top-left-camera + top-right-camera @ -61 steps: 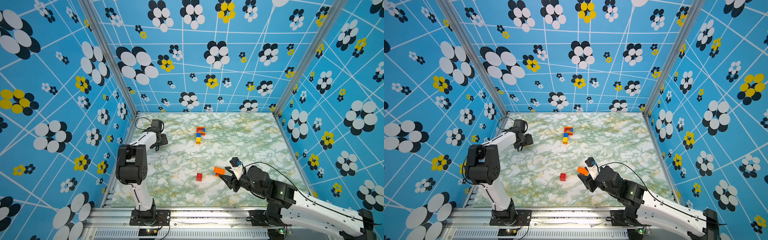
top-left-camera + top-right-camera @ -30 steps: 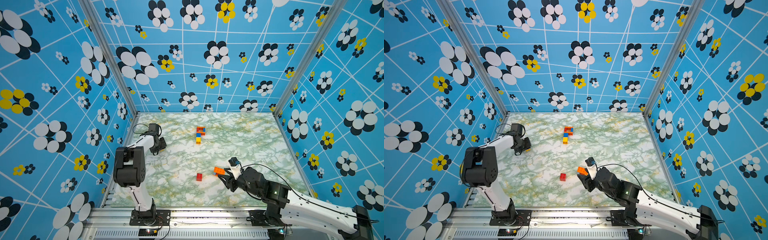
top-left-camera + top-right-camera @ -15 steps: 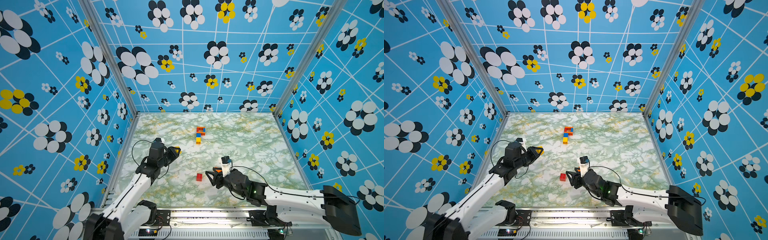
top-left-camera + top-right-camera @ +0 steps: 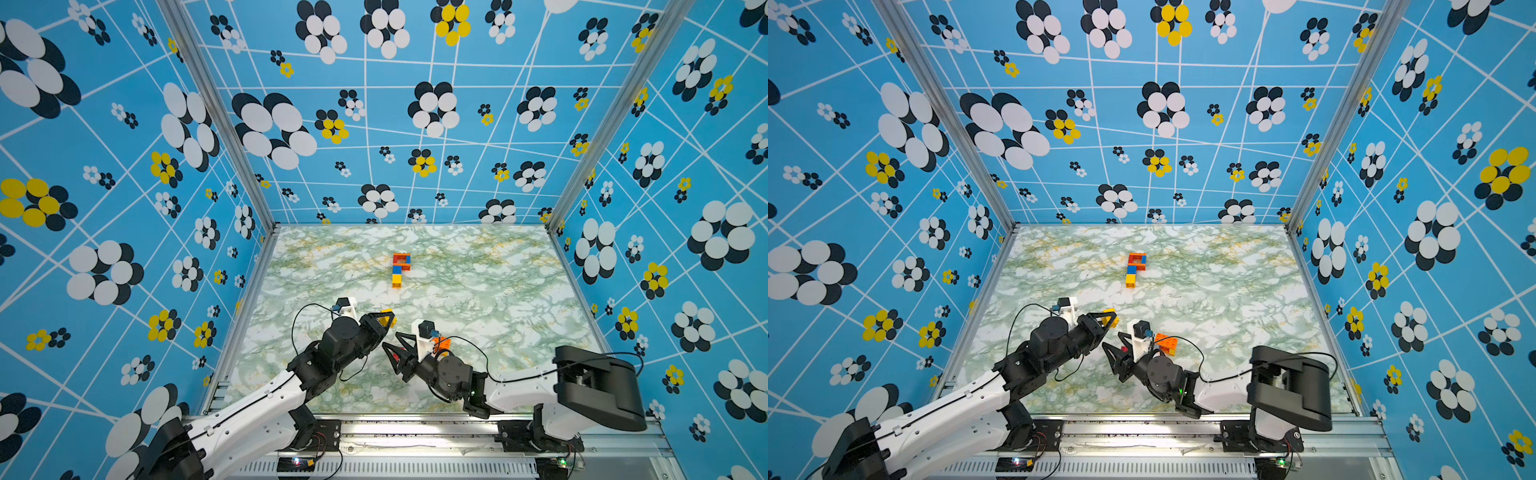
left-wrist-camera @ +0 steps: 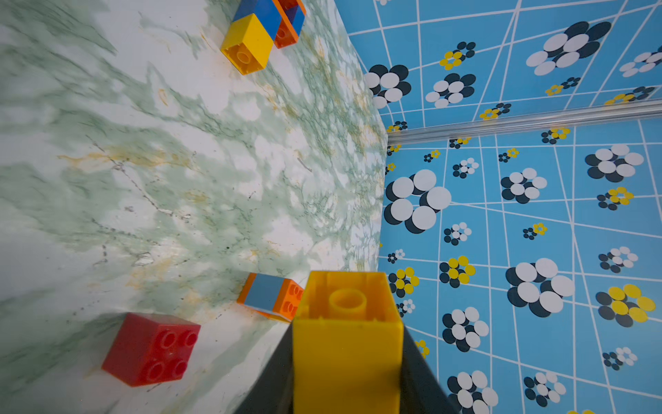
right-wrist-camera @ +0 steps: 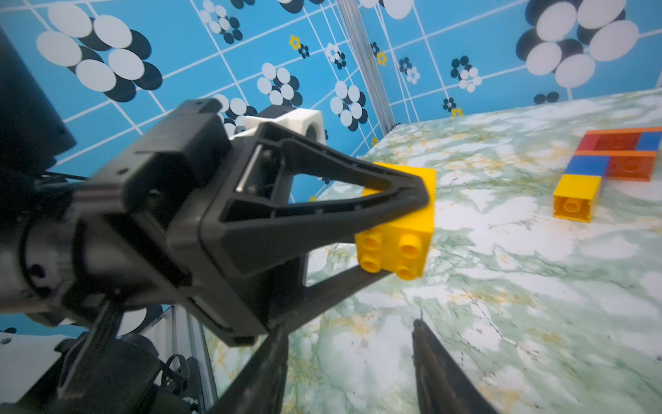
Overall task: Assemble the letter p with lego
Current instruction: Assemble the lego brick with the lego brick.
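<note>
The left pincer [image 4: 385, 322] is closed on a yellow brick [image 6: 396, 229] above the bench [image 4: 498, 299]. The right pincer [image 6: 349, 328] stands open and empty, mostly cut off in its wrist view. In both top views it hides most of the red brick [image 5: 152, 347], well apart from the brick letter [image 4: 401, 268].

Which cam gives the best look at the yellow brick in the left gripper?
Right wrist: it shows the yellow brick side-on, studs visible, pinched between the fingers of the left gripper. Left wrist shows only its hollow underside, close up. In both top views it is just a small yellow patch at the gripper tip.
</note>
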Action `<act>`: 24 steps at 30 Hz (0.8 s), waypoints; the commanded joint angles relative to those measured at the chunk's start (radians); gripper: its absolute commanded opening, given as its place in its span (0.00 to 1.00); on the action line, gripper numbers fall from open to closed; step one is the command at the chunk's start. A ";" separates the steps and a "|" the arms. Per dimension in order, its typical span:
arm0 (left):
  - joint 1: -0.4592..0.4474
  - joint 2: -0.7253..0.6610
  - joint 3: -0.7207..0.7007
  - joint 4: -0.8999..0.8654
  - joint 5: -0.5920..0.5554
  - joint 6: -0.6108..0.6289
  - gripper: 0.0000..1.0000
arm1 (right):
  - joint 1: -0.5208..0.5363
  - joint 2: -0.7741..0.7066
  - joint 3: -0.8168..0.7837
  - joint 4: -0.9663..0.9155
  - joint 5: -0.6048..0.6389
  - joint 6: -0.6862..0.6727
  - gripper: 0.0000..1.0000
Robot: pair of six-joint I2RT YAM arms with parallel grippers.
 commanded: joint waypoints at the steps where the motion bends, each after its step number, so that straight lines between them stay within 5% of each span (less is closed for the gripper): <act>1: -0.035 0.012 0.012 0.050 -0.063 -0.041 0.23 | 0.020 0.046 0.017 0.219 0.083 -0.075 0.56; 24: -0.078 -0.066 -0.002 -0.017 -0.127 -0.019 0.21 | 0.028 0.009 -0.027 0.218 0.171 -0.128 0.48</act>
